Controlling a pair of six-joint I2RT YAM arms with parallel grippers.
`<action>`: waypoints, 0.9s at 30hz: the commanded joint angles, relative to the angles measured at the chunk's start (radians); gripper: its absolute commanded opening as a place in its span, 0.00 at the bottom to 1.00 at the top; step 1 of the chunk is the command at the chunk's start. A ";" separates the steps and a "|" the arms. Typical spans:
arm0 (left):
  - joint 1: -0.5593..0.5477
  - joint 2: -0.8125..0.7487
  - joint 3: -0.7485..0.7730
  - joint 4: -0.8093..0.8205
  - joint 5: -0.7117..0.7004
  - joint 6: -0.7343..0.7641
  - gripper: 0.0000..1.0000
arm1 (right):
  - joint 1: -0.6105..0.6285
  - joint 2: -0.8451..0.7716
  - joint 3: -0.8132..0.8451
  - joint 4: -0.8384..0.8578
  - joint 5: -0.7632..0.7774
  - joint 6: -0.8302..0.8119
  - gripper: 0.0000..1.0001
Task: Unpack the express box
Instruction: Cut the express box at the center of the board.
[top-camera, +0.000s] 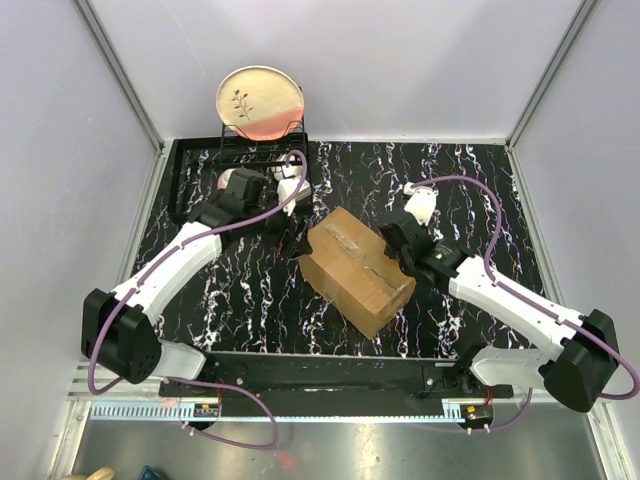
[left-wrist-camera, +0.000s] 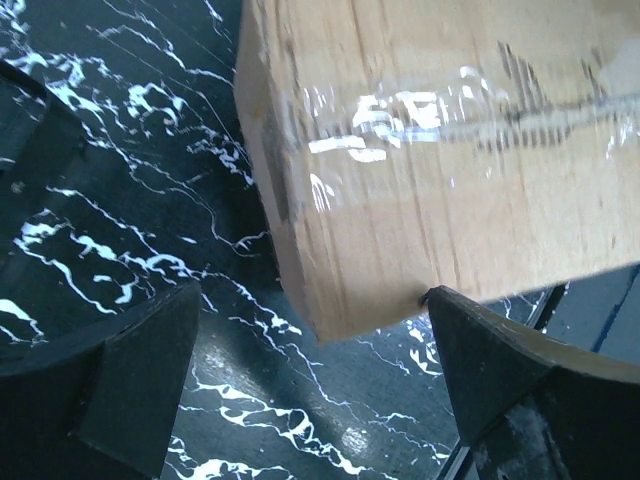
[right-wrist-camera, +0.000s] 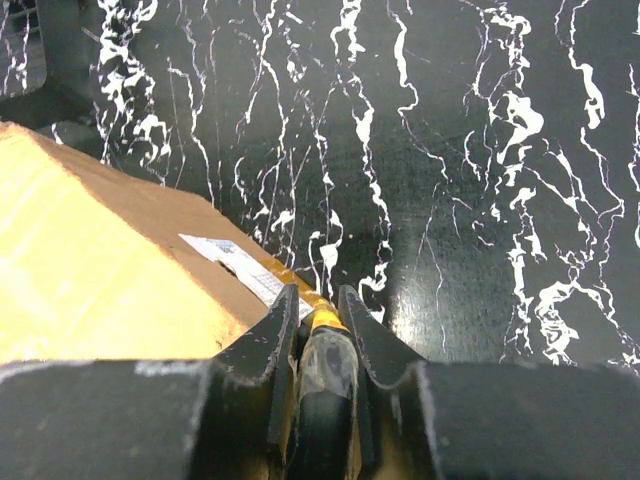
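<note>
**Slitting a sealed carton with nothing bracing it**

You have the express box (top-camera: 355, 268) lying skewed in the middle of the marbled table (right-wrist-camera: 480, 200), flaps down and the clear tape (left-wrist-camera: 440, 120) unbroken along its seam, so the unpacking proper has not begun.

Your right gripper (right-wrist-camera: 318, 330) is pinched narrow around a slim tool (right-wrist-camera: 325, 345) with a dark body and a yellow-orange band. Its tip sits right at the box's far-right edge, just beside a white label (right-wrist-camera: 235, 262). Whether the tip touches the cardboard, or whether a blade is out, you cannot tell from these views.

Your left gripper (left-wrist-camera: 310, 370) hangs with its jaws spread wide at the far-left corner of the box. One finger (left-wrist-camera: 480, 350) is at the corner's edge, but nothing is clamped.

Risks as they look from here:

- Pushing the tool along the seam may slide or spin the box, since it appears loose on a smooth top and the left jaws are not gripping it.
- Entering at the edge rather than on the tape could snag the corrugate, or drive deep enough to harm whatever is inside.
- The tool is held in a thin pinch, so a sideways load could twist it out of line.
</note>
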 joint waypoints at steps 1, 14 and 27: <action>0.022 0.021 0.119 0.021 0.042 0.021 0.99 | 0.048 -0.011 0.122 -0.110 0.052 -0.045 0.00; 0.047 0.124 0.204 -0.048 0.078 -0.073 0.99 | 0.048 -0.056 0.249 0.257 -0.031 -0.461 0.00; 0.042 0.144 0.123 -0.016 -0.019 -0.088 0.90 | 0.048 0.002 0.070 0.729 -0.576 -0.700 0.00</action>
